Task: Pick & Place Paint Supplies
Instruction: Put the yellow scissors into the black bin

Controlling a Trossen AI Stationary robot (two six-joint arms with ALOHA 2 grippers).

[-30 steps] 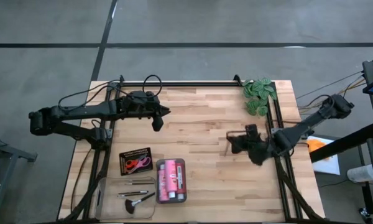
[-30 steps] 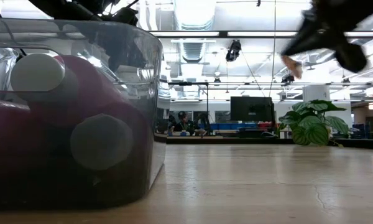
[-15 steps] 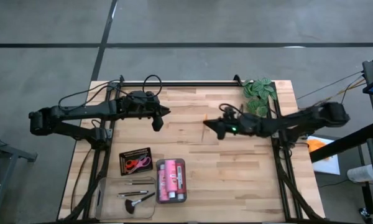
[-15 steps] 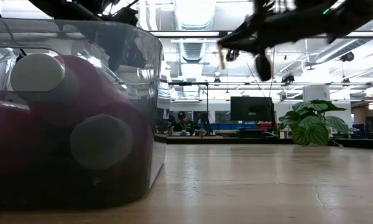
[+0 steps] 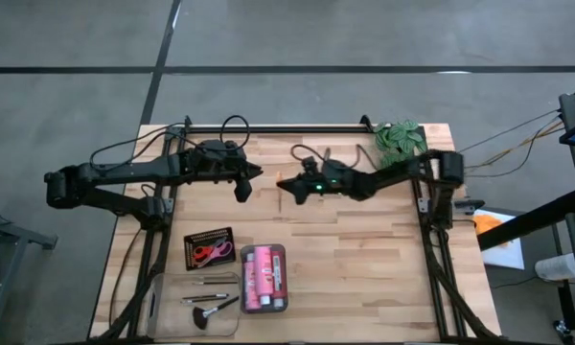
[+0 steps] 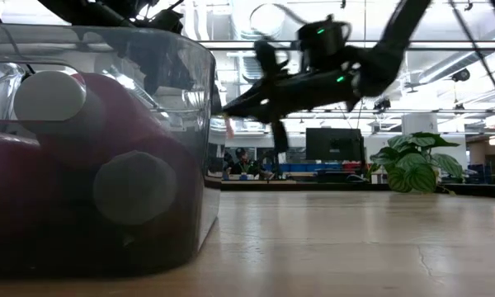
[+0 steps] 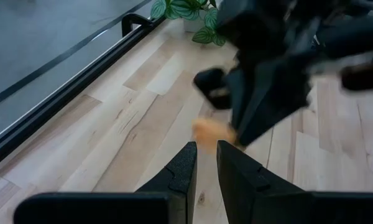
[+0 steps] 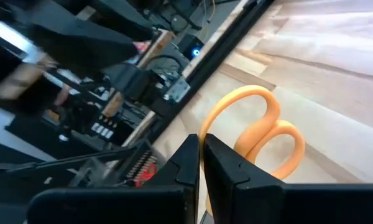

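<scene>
One pair orange-handled scissors (image 8: 256, 135) pinched in right gripper (image 5: 282, 184), fingers closed on it, handle loops sticking out past fingertips, carried above wooden table (image 5: 335, 259). Right gripper above table's middle, well apart from clear tray (image 5: 282, 251) holding three pink paint bottles (image 5: 263, 280). Left gripper (image 5: 245, 182) just beside right gripper, fingers nearly closed with thin gap, holding nothing. Black tray (image 5: 209, 248) with more scissors just beside bottle tray; second clear tray (image 5: 163, 309) with brushes (image 5: 211, 299) beside it. Green plant (image 5: 399, 140) at far corner from bottle tray.

Pale, matt wooden table (image 5: 316, 240); glossy orange plastic scissors (image 8: 255, 134); clear plastic tray (image 6: 107, 148).
</scene>
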